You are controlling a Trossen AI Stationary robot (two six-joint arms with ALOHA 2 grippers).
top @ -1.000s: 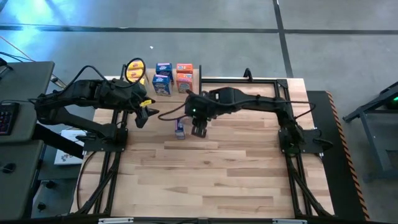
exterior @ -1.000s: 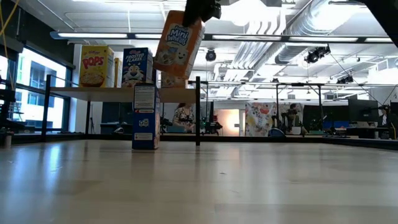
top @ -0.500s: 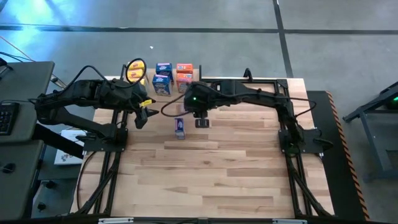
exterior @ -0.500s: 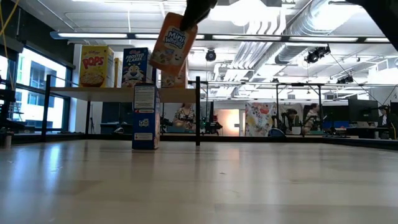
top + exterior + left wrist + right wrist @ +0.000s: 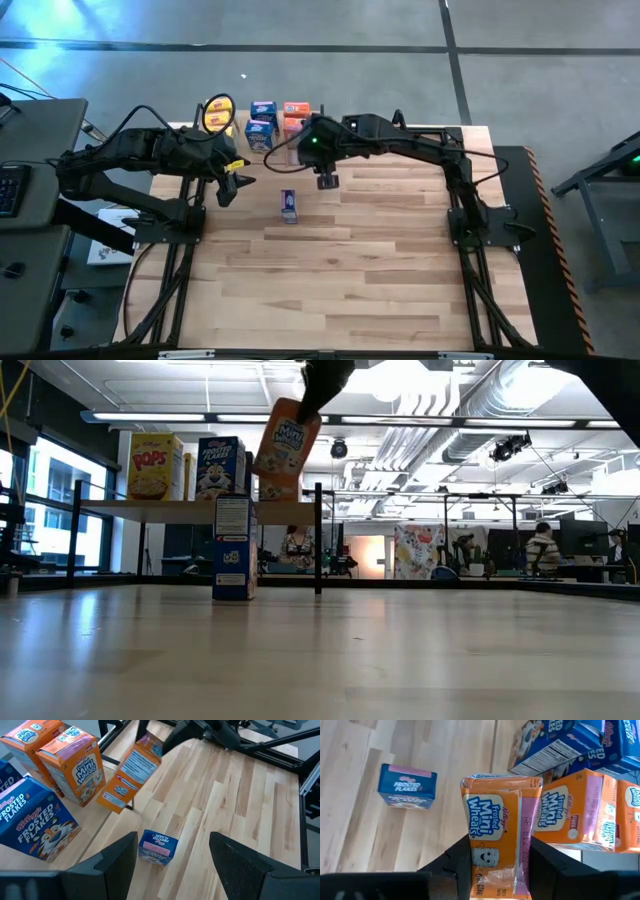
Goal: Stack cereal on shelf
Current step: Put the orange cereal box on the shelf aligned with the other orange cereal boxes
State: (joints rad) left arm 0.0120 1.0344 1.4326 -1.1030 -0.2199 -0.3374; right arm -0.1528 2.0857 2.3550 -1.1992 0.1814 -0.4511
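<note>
Right jaws: my right gripper (image 5: 492, 857) pinches a small orange cardboard Mini-Wheats cereal box (image 5: 499, 832), which hangs tilted in the air just short of the shelf's front edge.
Left jaws: my left gripper (image 5: 172, 852) waits at 10 o'clock, high above the table, jaws spread and empty.
Shelf: the raised light-wood plank shelf (image 5: 180, 507) on thin black posts sits at 12 o'clock; on it stand a yellow Pops box (image 5: 154, 466), blue Frosted Flakes boxes (image 5: 219, 466) and two more orange boxes (image 5: 75, 767).
Left to do: one blue Frosted Flakes box (image 5: 289, 205) stands upright on the table, near centre, at 6 o'clock from the shelf.
Doing it well: I judge the held box should be brought upright before it goes down, then set on or beside the other orange boxes. I would come in above them so its lower corner clears their tops, and let go only once it rests flat.
Surface: a pale wood-plank table (image 5: 350, 270), smooth and level.
Room: an open workshop with ceiling ducts and strip lights; a seated person (image 5: 541, 548) shows far behind.
</note>
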